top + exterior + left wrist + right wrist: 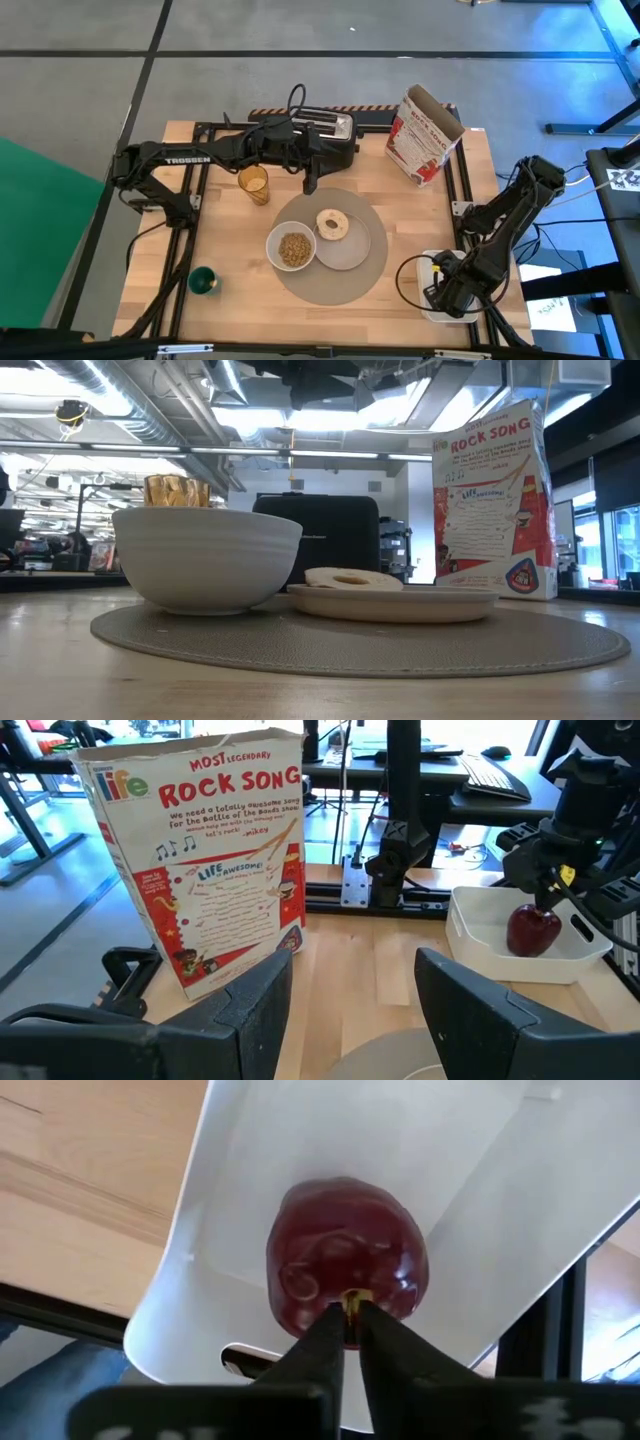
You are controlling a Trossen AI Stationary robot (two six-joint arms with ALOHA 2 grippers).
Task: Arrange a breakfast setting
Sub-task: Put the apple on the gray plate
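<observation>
1. Right wrist view: right gripper point(350, 1312) jaws pinched on the red apple's point(345, 1255) stem, apple directly below, inside the white tray point(250, 1140).
2. Placemat point(330, 285) lies well left of it.
3. Left gripper point(350, 995) spread, empty, over placemat's far edge.

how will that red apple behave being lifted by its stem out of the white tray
The right pincer pinches only the thin stem of the red apple, so it may swing or snap free. Round and glossy, it would probably roll in the white tray if dropped.
</observation>
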